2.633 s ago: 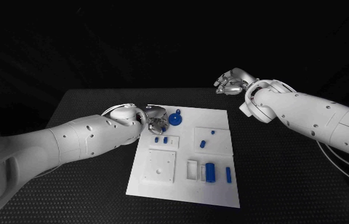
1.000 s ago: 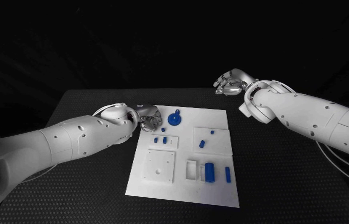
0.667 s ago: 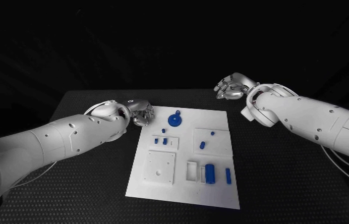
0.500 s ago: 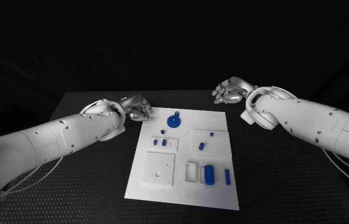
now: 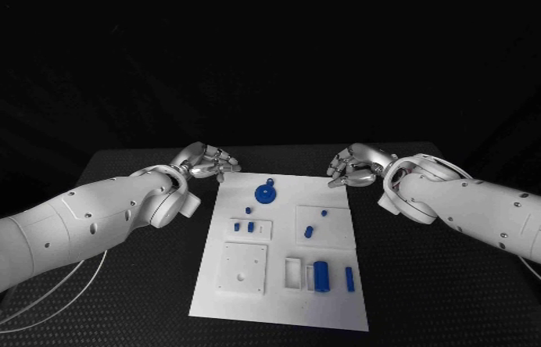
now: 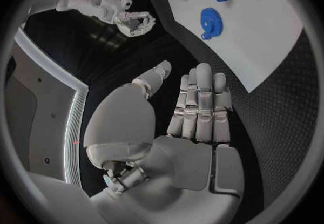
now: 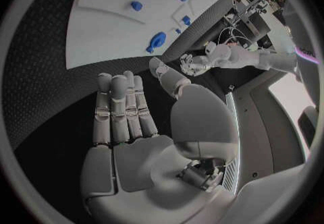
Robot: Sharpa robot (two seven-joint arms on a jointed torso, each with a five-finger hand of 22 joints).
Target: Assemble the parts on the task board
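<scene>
The white task board (image 5: 310, 187) lies in the middle of the black table. A blue gear (image 5: 266, 193) sits near its far edge, with several small blue pieces (image 5: 308, 230) further in and a blue cylinder (image 5: 320, 275) near the front. My left hand (image 5: 206, 161) hovers off the board's far left corner, empty with fingers apart. Just off the far right corner my right hand (image 5: 355, 166) hovers, also empty. The left wrist view shows my left hand's (image 6: 196, 110) fingers stretched out, the gear (image 6: 210, 19) and the right hand (image 6: 135, 23). In the right wrist view my right hand (image 7: 128, 121) is open too.
A square white plate (image 5: 245, 266) and a small white frame (image 5: 293, 270) sit on the board's front half. Black table surface (image 5: 451, 284) surrounds the board on all sides. Thin cables (image 5: 45, 300) hang by my left arm.
My left hand has drawn back from beside the gear to off the board's far left corner. The right hand has come closer to the far right corner. The camera has also shifted.
</scene>
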